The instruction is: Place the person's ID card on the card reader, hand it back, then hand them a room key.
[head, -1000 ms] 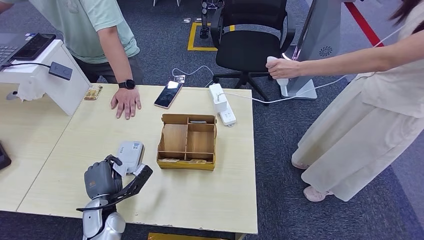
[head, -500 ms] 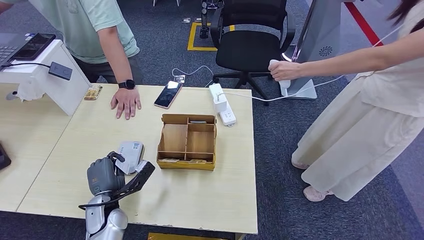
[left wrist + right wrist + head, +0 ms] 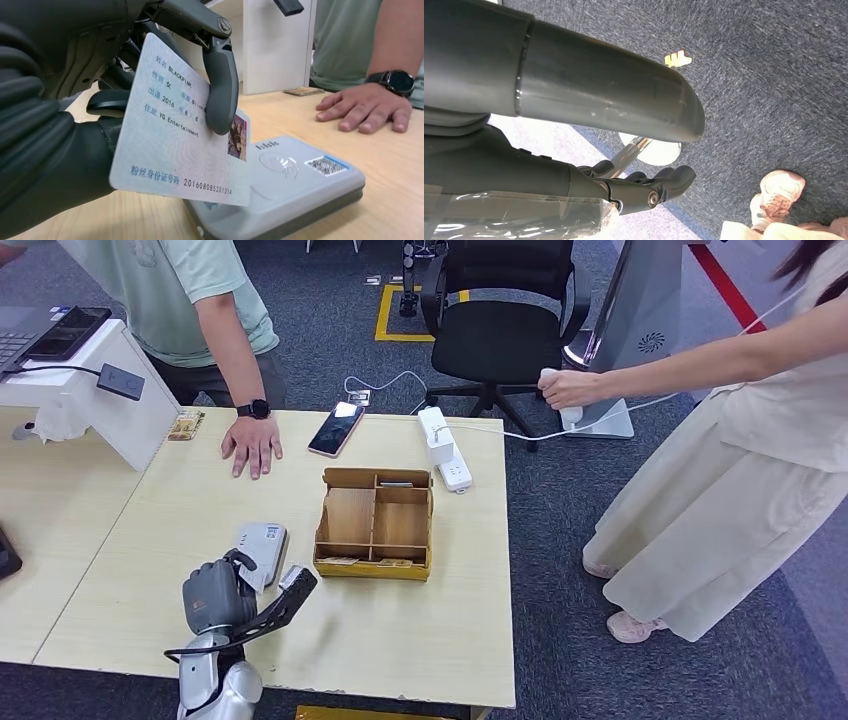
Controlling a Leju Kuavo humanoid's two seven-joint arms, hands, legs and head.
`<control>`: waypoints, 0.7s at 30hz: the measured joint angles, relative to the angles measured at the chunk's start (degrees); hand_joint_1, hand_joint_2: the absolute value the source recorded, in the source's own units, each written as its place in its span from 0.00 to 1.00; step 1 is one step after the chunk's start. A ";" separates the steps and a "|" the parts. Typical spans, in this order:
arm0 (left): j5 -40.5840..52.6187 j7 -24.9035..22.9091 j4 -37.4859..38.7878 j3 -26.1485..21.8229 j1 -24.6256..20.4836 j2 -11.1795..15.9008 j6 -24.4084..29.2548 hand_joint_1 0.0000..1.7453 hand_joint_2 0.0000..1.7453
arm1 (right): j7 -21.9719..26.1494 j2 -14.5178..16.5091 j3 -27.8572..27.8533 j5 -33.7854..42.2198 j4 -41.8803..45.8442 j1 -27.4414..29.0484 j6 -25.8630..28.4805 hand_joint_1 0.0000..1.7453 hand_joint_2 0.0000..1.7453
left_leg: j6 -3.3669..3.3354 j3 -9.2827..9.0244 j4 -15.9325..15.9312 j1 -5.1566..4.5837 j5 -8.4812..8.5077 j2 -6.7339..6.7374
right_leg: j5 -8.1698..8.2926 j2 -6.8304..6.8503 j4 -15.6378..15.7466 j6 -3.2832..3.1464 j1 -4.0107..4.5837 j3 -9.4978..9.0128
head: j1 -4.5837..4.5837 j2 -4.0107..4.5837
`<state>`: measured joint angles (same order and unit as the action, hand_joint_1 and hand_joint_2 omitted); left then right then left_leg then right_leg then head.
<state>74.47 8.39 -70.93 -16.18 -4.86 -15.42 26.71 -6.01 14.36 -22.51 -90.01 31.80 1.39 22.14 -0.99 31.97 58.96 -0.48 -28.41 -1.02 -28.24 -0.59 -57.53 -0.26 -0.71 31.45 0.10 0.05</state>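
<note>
- The ID card is pinched in the left hand: a dark finger presses on its printed face and the thick thumb lies behind it.
- The card stands tilted on edge, its lower corner just over the near end of the card reader; whether it touches the reader I cannot tell.
- In the head view the card shows as a pale sliver between the hand and the reader, which lies flat on the table just ahead of the hand.
- A wooden box with compartments sits just right of the reader, with cards lying in its near slots.
- At the far edge of the table a person's hand, with a watch at the wrist, rests flat; a phone lies beside it and a white power strip further right.
- The right hand hangs over blue carpet, its fingers lying loosely together and slightly curled with nothing seen in them; I cannot tell for sure whether it is closed.
- A second person stands right of the table, one arm stretched out and holding a white object.
</note>
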 joint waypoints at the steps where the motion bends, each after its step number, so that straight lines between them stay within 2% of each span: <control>1: 0.12 -0.10 0.21 0.15 0.10 -0.02 -0.08 1.00 1.00 | 0.00 0.01 0.00 0.00 0.00 0.00 -0.01 0.00 0.00 | 0.00 0.00 0.00 0.00 0.00 0.00 | 0.00 0.00 0.00 0.00 0.00 0.00 | 0.00 0.01; 21: 0.35 -2.46 2.40 0.55 0.82 -0.60 -0.26 1.00 1.00 | 0.25 0.08 -0.33 0.00 1.10 0.47 -0.02 0.00 0.00 | 0.00 0.00 0.00 0.00 0.00 0.00 | 0.00 0.00 0.00 0.00 0.00 0.00 | 0.00 0.01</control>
<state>74.83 5.93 -68.52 -15.63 -4.04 -16.02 26.46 -5.77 14.44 -22.85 -90.01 32.91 1.85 22.12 -0.99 31.97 58.96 -0.47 -28.41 -1.02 -28.24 -0.59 -57.53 -0.26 -0.71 31.45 0.10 0.06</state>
